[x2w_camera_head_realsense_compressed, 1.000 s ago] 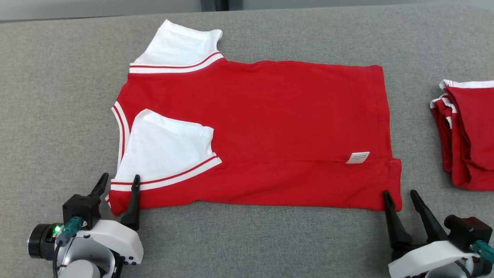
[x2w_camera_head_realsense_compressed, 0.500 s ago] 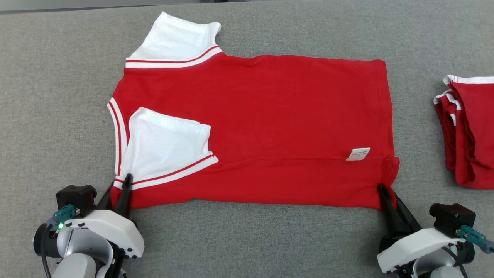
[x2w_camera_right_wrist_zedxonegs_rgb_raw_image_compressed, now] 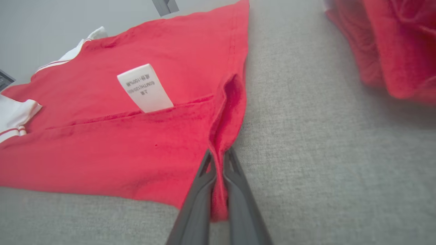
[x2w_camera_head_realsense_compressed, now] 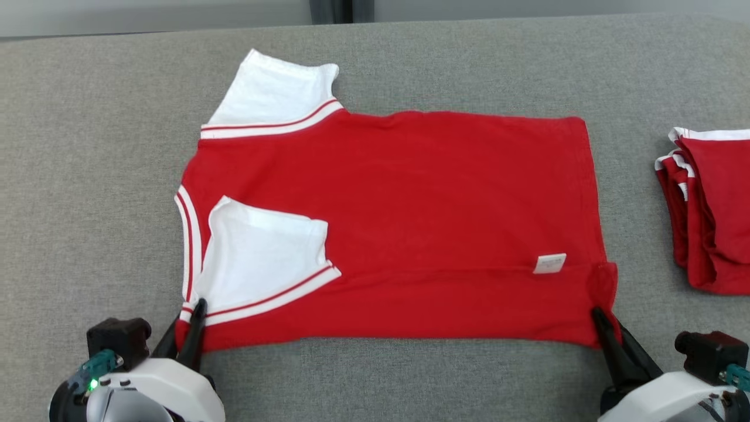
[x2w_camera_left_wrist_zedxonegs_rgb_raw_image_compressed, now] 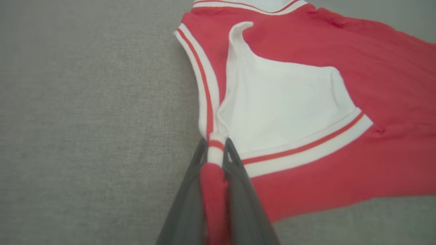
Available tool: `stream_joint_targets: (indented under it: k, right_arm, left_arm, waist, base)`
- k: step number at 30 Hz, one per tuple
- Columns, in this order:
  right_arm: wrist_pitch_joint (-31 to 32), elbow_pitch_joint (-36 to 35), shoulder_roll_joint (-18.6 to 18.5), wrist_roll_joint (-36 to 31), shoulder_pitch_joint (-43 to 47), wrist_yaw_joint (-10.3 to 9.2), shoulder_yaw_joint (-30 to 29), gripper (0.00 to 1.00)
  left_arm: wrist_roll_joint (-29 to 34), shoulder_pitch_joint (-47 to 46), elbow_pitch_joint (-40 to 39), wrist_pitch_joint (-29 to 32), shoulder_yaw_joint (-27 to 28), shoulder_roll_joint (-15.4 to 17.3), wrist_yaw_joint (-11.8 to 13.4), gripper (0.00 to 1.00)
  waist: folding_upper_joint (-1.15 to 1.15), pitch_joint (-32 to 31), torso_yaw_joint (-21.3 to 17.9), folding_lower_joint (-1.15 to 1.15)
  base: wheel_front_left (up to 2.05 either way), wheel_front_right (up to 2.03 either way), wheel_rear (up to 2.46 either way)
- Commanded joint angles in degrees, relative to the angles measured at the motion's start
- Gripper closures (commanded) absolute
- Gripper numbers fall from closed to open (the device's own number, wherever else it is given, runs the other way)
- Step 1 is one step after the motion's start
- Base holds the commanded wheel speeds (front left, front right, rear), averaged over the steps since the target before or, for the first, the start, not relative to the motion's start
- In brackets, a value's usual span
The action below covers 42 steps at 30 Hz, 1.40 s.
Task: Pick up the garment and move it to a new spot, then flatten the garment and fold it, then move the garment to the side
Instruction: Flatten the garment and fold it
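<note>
Head view: garment (x2w_camera_head_realsense_compressed: 410, 223) lay flat on worktop (x2w_camera_head_realsense_compressed: 88, 176), left hand (x2w_camera_head_realsense_compressed: 190, 316) low at its near striped corner, right hand (x2w_camera_head_realsense_compressed: 603, 322) at its hem corner. Left wrist view: fingers (x2w_camera_left_wrist_zedxonegs_rgb_raw_image_compressed: 238, 190) clamped the trim. Right wrist view: fingers (x2w_camera_right_wrist_zedxonegs_rgb_raw_image_compressed: 238, 197) pinched the hem.

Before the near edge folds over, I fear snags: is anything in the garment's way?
Nothing visible. The left gripper and right gripper pinch the garment at its near corners; the stack of red garments lies apart, at the right.
</note>
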Motion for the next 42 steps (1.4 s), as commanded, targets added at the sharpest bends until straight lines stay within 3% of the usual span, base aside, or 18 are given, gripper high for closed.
stream_joint_targets:
  k: [1, 10, 11, 12, 13, 14, 22, 27, 34, 42]
  right_arm:
    - [0.3, -0.4, -0.6, -0.1, 0.6, 0.0, -0.5, 1.0]
    - [6.0, -4.7, 0.3, -0.5, 6.6, 0.01, -4.8, 1.0]
    - [6.5, -4.4, 0.6, -0.3, 6.7, 0.0, -5.2, 0.59]
    - [6.5, -4.4, 0.6, -0.4, 6.5, 0.01, -5.4, 0.0]
    - [6.3, -4.5, 0.7, -0.6, 6.1, 0.0, -5.7, 0.0]
    - [6.3, -4.4, 0.9, -0.6, 5.9, 0.01, -5.9, 0.0]
    - [1.1, -8.8, 1.9, -2.9, 3.4, 0.01, -10.0, 0.0]
    - [-1.7, -12.2, 2.3, -5.4, 0.3, 0.01, -10.2, 0.0]
    - [-3.6, -14.5, 2.8, -8.7, -2.2, 0.01, -8.7, 0.0]
    - [-3.4, -15.4, 3.7, -9.3, -1.0, 0.01, -8.5, 0.0]
  left_arm:
    - [-0.1, 0.5, -0.3, 0.1, 0.1, 0.3, 0.4, 1.0]
    - [-1.3, 8.1, -8.2, 3.0, -1.0, -1.1, 3.6, 1.0]
    - [-1.3, 8.1, -8.0, 2.9, -1.1, -1.1, 3.6, 1.0]
    - [-1.2, 7.7, -7.7, 2.6, -1.3, -1.3, 3.5, 0.75]
    - [-1.1, 7.2, -7.4, 2.0, -1.4, -1.5, 3.4, 0.19]
    - [-0.6, 6.5, -7.3, 1.0, -1.1, -1.8, 3.6, 0.0]
    - [2.8, 0.8, -7.9, -8.9, 1.2, -2.6, 4.0, 0.0]
    - [6.5, -4.7, -7.1, -13.0, 1.2, -1.1, 3.7, 0.0]
    - [11.3, -10.5, -4.6, -14.7, 0.0, 0.7, 4.4, 0.0]
    - [11.3, -10.3, -4.0, -14.9, 0.3, 0.9, 5.2, 0.0]
  waist:
    - [0.0, -0.3, 0.2, 0.0]
    - [0.0, -1.4, 1.5, 0.0]
    - [0.0, -1.6, 1.7, 0.0]
    - [0.0, -1.6, 1.8, 0.0]
    - [0.0, -1.8, 1.9, 0.0]
    - [0.0, -1.9, 2.0, 0.0]
    - [0.0, -3.1, 1.8, 0.0]
    - [0.0, -3.6, 1.7, 0.0]
    - [0.0, -4.2, 1.8, 0.0]
    - [0.0, -4.8, 2.0, 0.0]
  base:
    - [0.0, 0.0, 0.0]
    - [0.0, 0.0, 0.0]
    - [0.0, 0.0, 0.0]
    - [0.0, 0.0, 0.0]
    - [0.0, 0.0, 0.0]
    - [0.0, 0.0, 0.0]
    - [0.0, 0.0, 0.0]
    - [0.0, 0.0, 0.0]
    - [0.0, 0.0, 0.0]
    - [0.0, 0.0, 0.0]
